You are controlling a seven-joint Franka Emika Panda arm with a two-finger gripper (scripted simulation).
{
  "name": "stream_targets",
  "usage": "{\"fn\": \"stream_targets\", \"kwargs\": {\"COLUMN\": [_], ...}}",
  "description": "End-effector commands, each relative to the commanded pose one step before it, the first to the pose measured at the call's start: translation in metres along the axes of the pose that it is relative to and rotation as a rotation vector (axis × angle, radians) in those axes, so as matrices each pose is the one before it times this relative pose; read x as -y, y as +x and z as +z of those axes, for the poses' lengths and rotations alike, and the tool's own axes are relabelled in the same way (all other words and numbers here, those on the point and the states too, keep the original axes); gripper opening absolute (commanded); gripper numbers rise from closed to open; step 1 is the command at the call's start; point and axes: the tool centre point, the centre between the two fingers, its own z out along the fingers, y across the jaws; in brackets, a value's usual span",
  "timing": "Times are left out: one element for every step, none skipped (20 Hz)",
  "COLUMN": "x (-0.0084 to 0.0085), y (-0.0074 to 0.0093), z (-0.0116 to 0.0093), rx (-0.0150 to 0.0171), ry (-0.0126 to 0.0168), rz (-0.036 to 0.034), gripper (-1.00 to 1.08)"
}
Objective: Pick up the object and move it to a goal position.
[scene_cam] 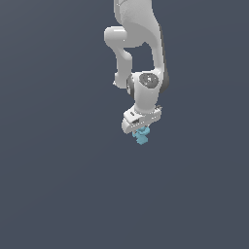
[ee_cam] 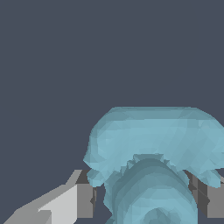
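Note:
The object [scene_cam: 141, 136] is a small light-blue, lumpy item directly under the white gripper [scene_cam: 141, 131] in the exterior view. In the wrist view the object [ee_cam: 153, 148] fills the space between the two fingers, with one grey fingertip [ee_cam: 85, 201] on one side and the other fingertip [ee_cam: 214, 201] on the opposite side, both touching it. The gripper is shut on the object. The fingers themselves are hidden behind the hand and object in the exterior view.
The white arm [scene_cam: 141, 44] reaches down from the top of the exterior view. Around it there is only a plain dark grey-blue background [scene_cam: 48, 170]; no goal marker shows.

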Motion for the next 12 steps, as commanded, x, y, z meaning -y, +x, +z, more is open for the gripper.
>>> {"fn": "stream_targets", "kwargs": {"x": [-0.00603,-0.00303,-0.00340,-0.00385,-0.00411,-0.00444,-0.00476,-0.00508,-0.00551,-0.00573,-0.00595,-0.00580], "y": [-0.00612,-0.00341,-0.00381,-0.00417,-0.00458,-0.00494,-0.00528,-0.00561,-0.00593,-0.00624,-0.00644,-0.00616], "z": [-0.00551,-0.00287,-0.00322,-0.00321,-0.00389,-0.00422,-0.00453,-0.00483,-0.00498,-0.00546,-0.00567,-0.00531], "rx": [-0.00067,0.00000,0.00000,0.00062,0.00000,0.00000,0.00000,0.00000,0.00005,0.00000,0.00000,-0.00004], "ry": [-0.00045,0.00000,0.00000,0.00027,0.00000,0.00000,0.00000,0.00000,0.00069,0.00000,0.00000,0.00069], "rz": [0.00093,0.00000,0.00000,0.00013,0.00000,0.00000,0.00000,0.00000,0.00006,0.00000,0.00000,0.00001], "gripper": [-1.00,-1.00,-1.00,-1.00,-1.00,-1.00,-1.00,-1.00,-1.00,-1.00,-1.00,-1.00]}}
